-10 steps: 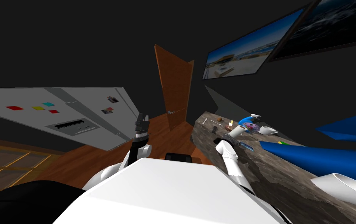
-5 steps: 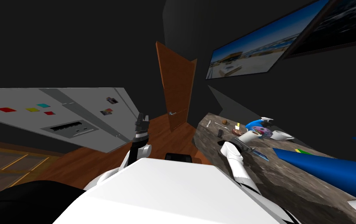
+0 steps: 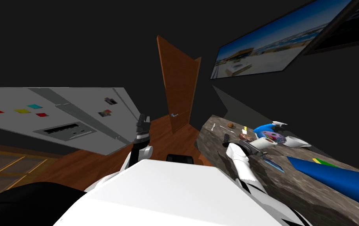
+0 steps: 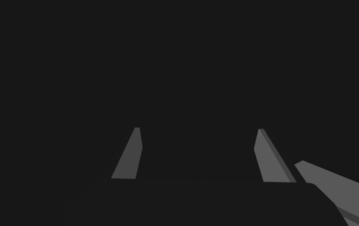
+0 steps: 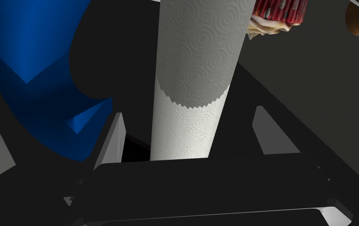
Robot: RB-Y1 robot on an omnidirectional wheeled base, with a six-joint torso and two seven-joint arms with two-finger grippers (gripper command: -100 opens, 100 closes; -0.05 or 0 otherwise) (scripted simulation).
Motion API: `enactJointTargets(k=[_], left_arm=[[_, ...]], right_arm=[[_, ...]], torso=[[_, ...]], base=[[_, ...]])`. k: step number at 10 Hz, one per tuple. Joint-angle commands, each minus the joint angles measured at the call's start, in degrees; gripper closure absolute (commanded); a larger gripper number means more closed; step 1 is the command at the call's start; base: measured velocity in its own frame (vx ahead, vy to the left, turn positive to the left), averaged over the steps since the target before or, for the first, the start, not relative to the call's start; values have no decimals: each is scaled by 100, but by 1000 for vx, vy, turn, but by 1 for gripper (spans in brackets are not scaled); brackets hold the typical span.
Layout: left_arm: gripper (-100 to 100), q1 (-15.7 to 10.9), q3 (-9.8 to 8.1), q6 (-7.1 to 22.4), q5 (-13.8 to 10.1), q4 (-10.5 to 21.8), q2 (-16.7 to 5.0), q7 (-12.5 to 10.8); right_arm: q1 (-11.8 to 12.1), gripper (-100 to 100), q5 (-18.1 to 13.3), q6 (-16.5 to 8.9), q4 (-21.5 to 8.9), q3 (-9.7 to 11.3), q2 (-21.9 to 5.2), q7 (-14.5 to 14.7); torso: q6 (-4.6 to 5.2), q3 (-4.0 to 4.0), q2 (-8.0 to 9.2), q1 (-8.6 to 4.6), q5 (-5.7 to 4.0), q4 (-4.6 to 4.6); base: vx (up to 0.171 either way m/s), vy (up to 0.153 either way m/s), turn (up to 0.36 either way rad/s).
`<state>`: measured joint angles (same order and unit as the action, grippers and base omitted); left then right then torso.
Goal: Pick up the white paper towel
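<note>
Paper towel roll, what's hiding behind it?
Past the paper towel roll, a red-wrapped cupcake peeks out beside its far end, and a blue thing sits on the other side. Whatever lies straight behind the roll is covered.

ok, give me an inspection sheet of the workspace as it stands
Surface: mottled brown-grey counter on my right.
Job's things: white paper towel roll, between the right claw's fingers, gaps on both sides.
Clutter: blue bottle beside the roll; cupcake and white bowl nearby.
Claws: right claw open around the roll; left claw open, empty, held up on my left.
Cables: nothing seen.
Surroundings: brown door, grey fridge, wall picture.
</note>
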<state>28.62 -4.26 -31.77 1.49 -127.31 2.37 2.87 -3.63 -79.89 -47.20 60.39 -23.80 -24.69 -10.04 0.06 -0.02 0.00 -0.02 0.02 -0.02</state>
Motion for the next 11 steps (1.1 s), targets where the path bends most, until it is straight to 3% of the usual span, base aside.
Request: enactJointTargets(k=[1, 2, 3, 4, 5, 8, 9, 10, 11], left_arm=[[0, 0, 0, 0, 0, 0, 0, 0], [0, 2, -1, 0, 0, 0, 0, 0], [0, 1, -1, 0, 0, 0, 0, 0], [0, 2, -2, 0, 0, 0, -1, 0], [0, 1, -1, 0, 0, 0, -1, 0], [0, 2, -1, 0, 0, 0, -1, 0], [0, 0, -1, 0, 0, 0, -1, 0], [0, 2, -1, 0, 0, 0, -1, 0], [0, 0, -1, 0, 0, 0, -1, 0]], right_arm=[[90, -100, -199, 274, 286, -22, 274, 77], [90, -100, -199, 274, 301, -22, 274, 77], [180, -100, -397, 521, 510, -43, 510, 155], [180, -100, -397, 549, 601, -43, 547, 155], [270, -100, -596, 785, 850, -65, 786, 232], [360, -100, -794, 1097, 1202, -86, 1095, 310], [450, -100, -969, 1336, 1503, -108, 1369, 387], [450, -100, -993, 1372, 1503, -108, 1369, 387], [541, -100, -1191, 1598, 1770, -130, 1626, 465]], torso=[[0, 0, 0, 0, 0, 0], [9, -7, -14, -12, -2, -2], [1, -11, -20, -12, -3, -4], [5, -18, -33, -18, -4, -6], [0, -17, -30, -17, -4, -7], [5, -14, -25, -15, -4, -5], [-2, -12, -21, -12, -3, -4], [4, -18, -32, -16, -4, -7], [-2, -16, -27, -14, -3, -6]], base=[[87, -39, -372], [104, -35, -209], [139, -54, -314], [123, -41, -211], [132, -64, -299], [107, -28, -247], [143, -31, -348], [117, -13, -196], [115, -30, -334]])
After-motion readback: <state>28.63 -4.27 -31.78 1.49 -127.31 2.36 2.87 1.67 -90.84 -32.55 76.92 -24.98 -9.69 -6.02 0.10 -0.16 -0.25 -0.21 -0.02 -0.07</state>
